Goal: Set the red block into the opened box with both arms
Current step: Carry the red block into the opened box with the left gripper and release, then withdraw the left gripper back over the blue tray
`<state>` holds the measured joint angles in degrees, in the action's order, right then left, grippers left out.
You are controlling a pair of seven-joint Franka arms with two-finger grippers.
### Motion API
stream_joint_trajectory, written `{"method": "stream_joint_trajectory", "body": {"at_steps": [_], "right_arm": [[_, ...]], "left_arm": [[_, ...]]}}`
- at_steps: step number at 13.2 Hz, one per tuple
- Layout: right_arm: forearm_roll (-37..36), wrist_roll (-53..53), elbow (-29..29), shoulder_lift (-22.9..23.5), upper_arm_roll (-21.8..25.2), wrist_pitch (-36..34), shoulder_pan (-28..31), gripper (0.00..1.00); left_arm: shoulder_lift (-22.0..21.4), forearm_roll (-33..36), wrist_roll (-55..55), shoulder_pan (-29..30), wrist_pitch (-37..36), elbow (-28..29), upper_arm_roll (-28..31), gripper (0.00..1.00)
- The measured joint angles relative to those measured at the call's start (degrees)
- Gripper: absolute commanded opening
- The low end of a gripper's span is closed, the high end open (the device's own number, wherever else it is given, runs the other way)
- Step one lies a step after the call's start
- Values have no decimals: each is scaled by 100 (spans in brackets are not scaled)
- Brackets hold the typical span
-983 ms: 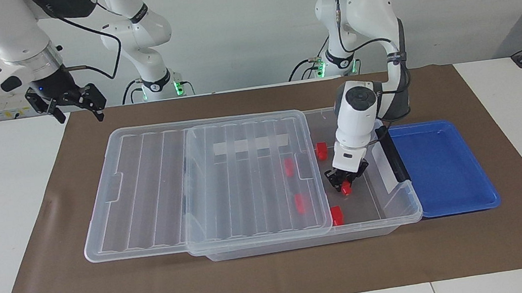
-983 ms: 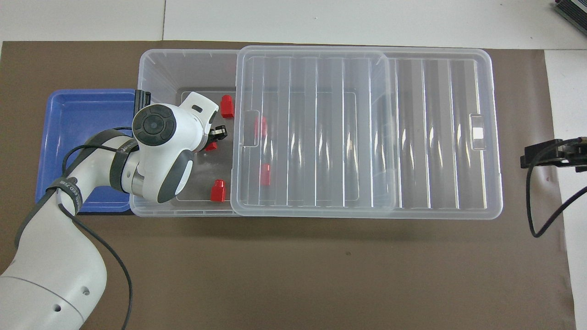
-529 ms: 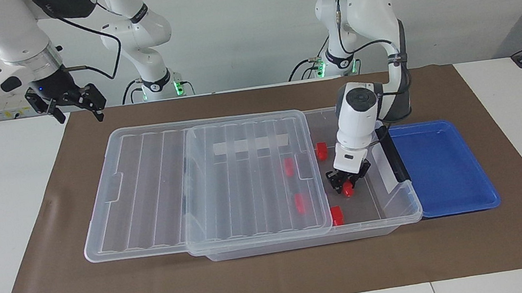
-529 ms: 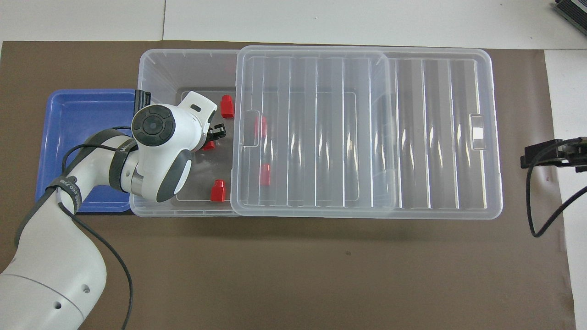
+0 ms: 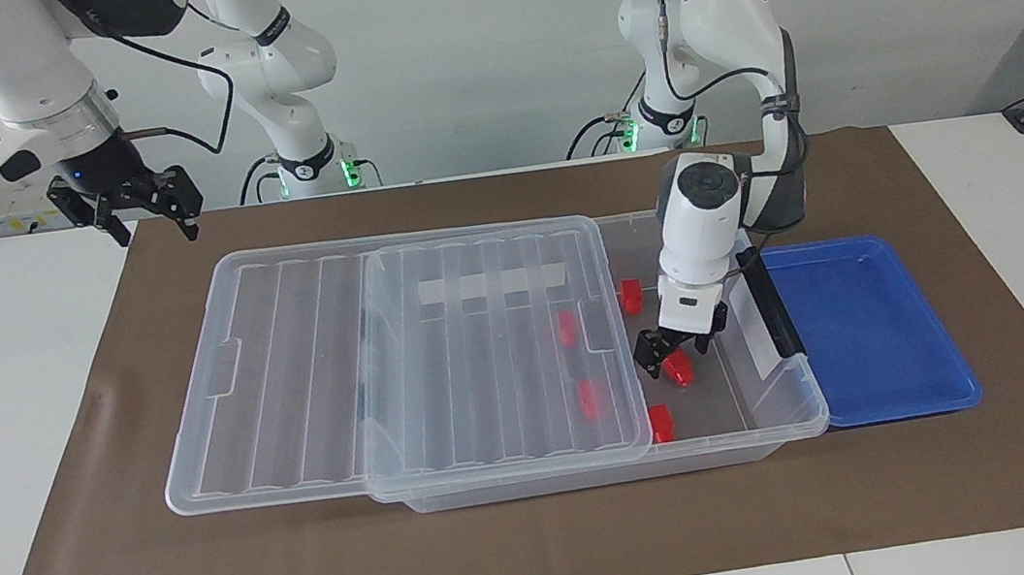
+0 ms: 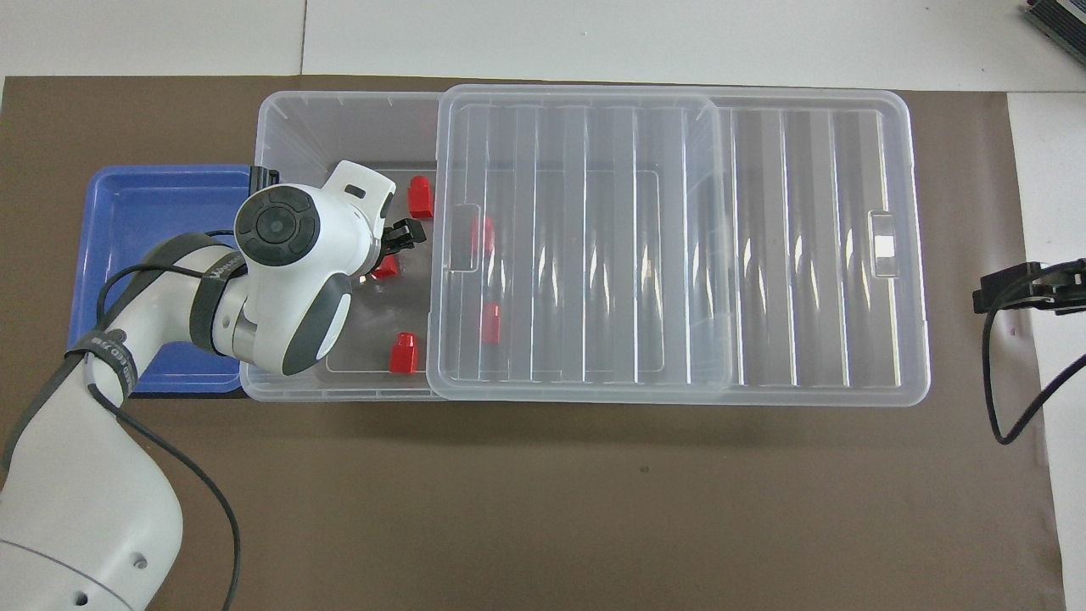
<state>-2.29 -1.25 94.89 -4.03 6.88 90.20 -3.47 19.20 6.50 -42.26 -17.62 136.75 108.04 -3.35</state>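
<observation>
Red block (image 5: 678, 369): small, chunky, glossy plastic, on the clear ribbed box (image 5: 781, 411) floor. Left claw (image 5: 669, 358) spread apart astride it; right claw (image 5: 139, 208): cannot tell.

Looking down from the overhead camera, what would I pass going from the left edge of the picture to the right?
blue tray → left gripper over the open end of the box → slid-back lid → right gripper, waiting beside the mat.

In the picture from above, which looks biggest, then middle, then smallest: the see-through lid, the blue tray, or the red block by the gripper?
1. The lid, by far.
2. The blue tray, partly hidden by the left arm.
3. The red block, tiny.
</observation>
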Motion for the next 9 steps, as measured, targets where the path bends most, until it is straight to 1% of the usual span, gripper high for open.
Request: {"method": "stream_joint_trajectory", "body": {"at_steps": [3, 5, 7, 9], "right_arm": [[0, -70, 63, 0, 10, 148, 84, 0], [0, -204, 196, 7, 19, 473, 179, 0], [1, -346, 371, 48, 22, 881, 250, 0], [1, -508, 463, 198, 23, 1257, 302, 0]], "left_arm": [[-519, 0, -26, -1, -1048, -258, -1, 100], [-742, 0, -26, 1, -1798, -612, 12, 100], [-927, 0, 17, 8, -2326, -907, 49, 100], [-1098, 6, 390, 84, -2698, -1036, 98, 100]]}}
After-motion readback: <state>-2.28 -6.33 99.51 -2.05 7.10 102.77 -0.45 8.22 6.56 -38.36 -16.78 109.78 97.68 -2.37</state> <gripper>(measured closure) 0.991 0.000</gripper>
